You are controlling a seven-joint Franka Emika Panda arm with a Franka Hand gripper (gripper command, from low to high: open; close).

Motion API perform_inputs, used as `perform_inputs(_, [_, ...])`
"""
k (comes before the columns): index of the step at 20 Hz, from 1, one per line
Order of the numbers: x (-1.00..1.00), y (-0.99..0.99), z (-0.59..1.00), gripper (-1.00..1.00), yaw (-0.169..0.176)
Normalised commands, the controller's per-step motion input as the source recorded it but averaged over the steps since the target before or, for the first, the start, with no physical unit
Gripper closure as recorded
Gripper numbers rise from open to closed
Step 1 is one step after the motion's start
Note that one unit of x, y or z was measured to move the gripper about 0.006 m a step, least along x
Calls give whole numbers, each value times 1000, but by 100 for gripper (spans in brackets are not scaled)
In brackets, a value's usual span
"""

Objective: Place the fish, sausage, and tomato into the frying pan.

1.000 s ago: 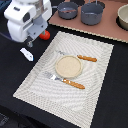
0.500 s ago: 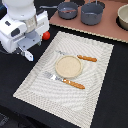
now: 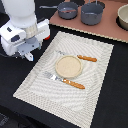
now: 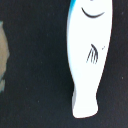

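Observation:
In the wrist view the fish (image 4: 87,60) fills the frame: a white oblong piece with a bluish tip, lying on the black table straight below the hand. One finger shows at the left edge there. In the exterior view the white arm covers most of the fish. My gripper (image 3: 28,55) hangs low over the black table at the exterior view's left, and its two fingers look apart and empty. A small red bit, which looks like the tomato (image 3: 47,36), peeks out beside the arm. The frying pan (image 3: 66,9) sits at the back on a brown board, its handle pointing to the exterior view's left. The sausage is not in view.
A taller grey pot (image 3: 92,13) stands next to the pan, and a bowl (image 3: 123,17) at the far right. A striped placemat (image 3: 45,95) holds a tan plate (image 3: 68,66), a knife (image 3: 83,58) and a fork (image 3: 65,81).
The arm has come down and moved toward the front of the exterior view, off the mat's corner. Nothing on the table has moved.

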Motion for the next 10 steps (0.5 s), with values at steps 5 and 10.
perform_inputs(5, [-595, 204, -390, -100, -39])
perform_inputs(10, [-329, 98, -333, 100, -37])
